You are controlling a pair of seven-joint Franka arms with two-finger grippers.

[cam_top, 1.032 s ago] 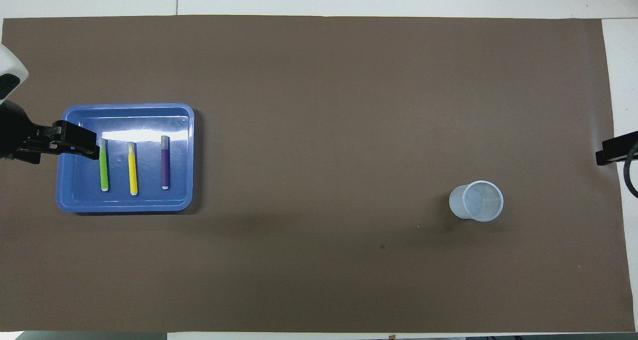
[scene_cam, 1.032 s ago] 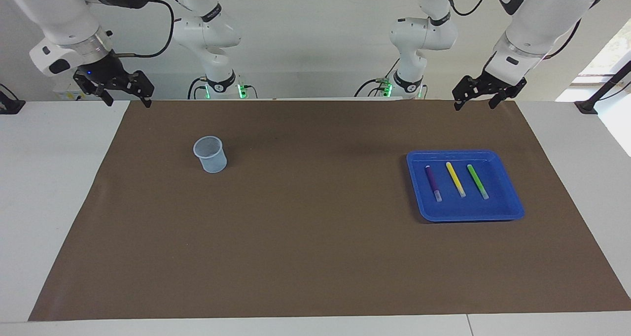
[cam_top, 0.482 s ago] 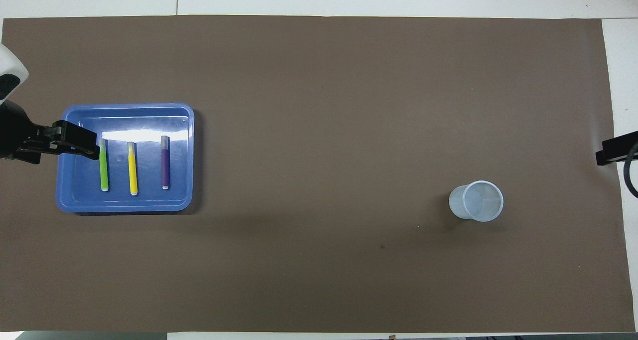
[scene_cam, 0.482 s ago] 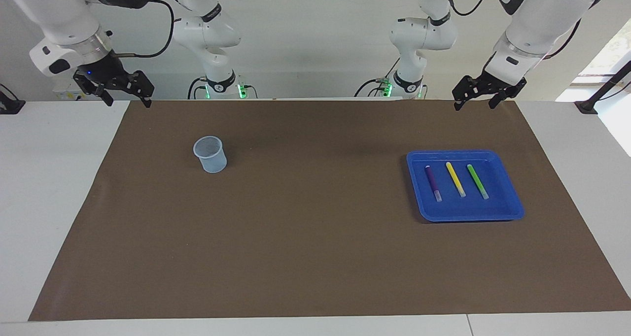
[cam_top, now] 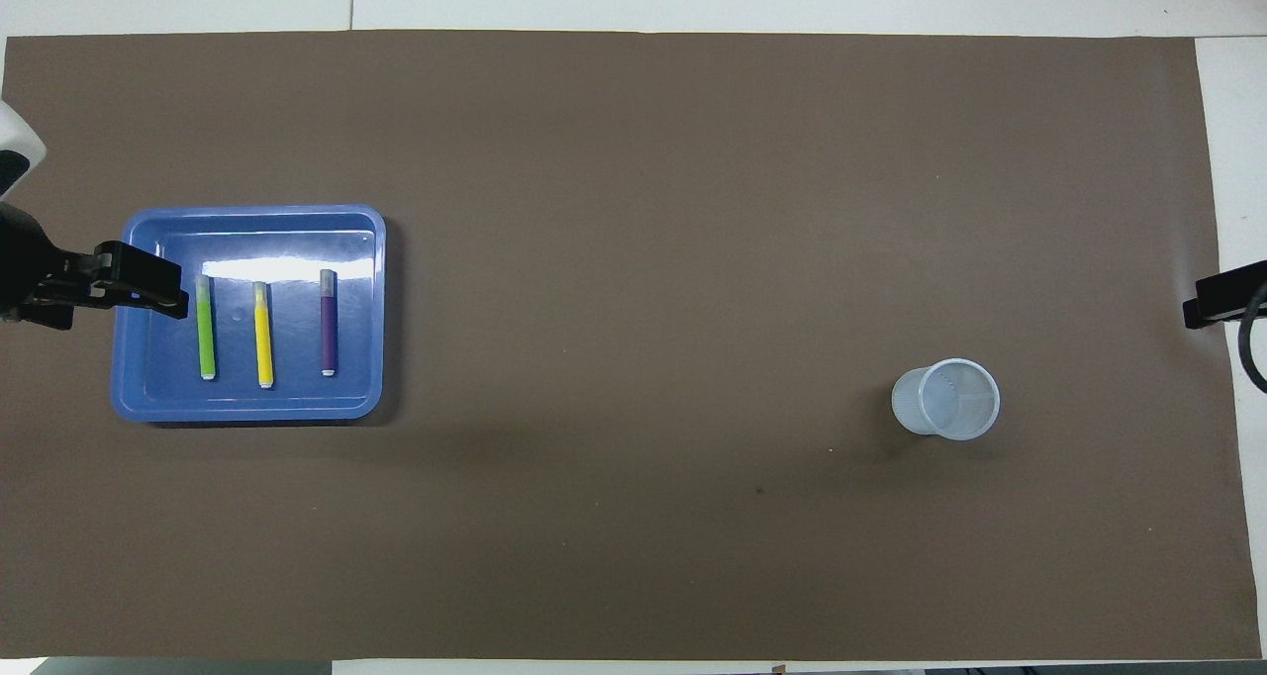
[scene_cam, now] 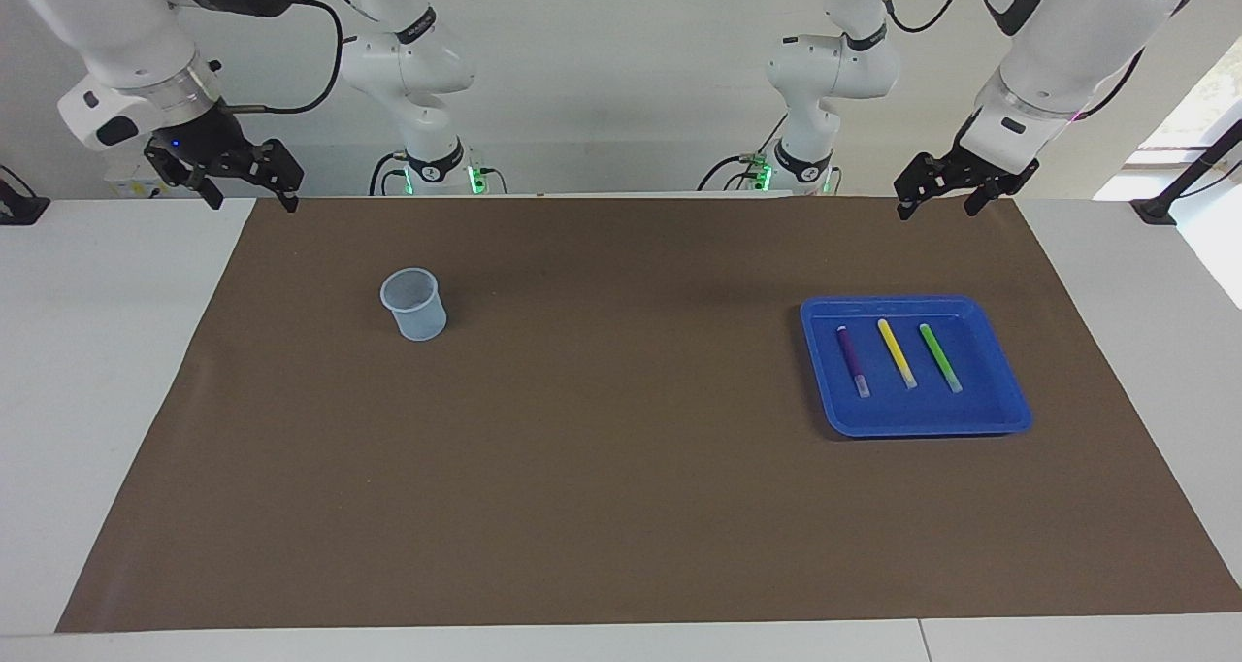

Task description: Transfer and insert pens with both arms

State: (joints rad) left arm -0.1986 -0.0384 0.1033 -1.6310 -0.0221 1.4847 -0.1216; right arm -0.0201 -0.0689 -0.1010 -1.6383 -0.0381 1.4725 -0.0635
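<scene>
Blue plastic tray (scene_cam: 1009, 412): lying on the brown mat (scene_cam: 621, 468) covering the tabletop (scene_cam: 97, 351), toward the left arm's end.
Pens: purple marker pen (scene_cam: 852, 359), yellow marker pen (scene_cam: 896, 352) and green marker pen (scene_cam: 939, 357) lying side by side in the tray, apart.
Cup: translucent pale plastic cup (scene_cam: 414, 304) standing upright toward the right arm's end.
Left claw (scene_cam: 939, 201): hanging spread and empty high over the tray's side of the mat.
Right claw (scene_cam: 250, 196): hanging spread and empty high over the cup's side of the mat.
</scene>
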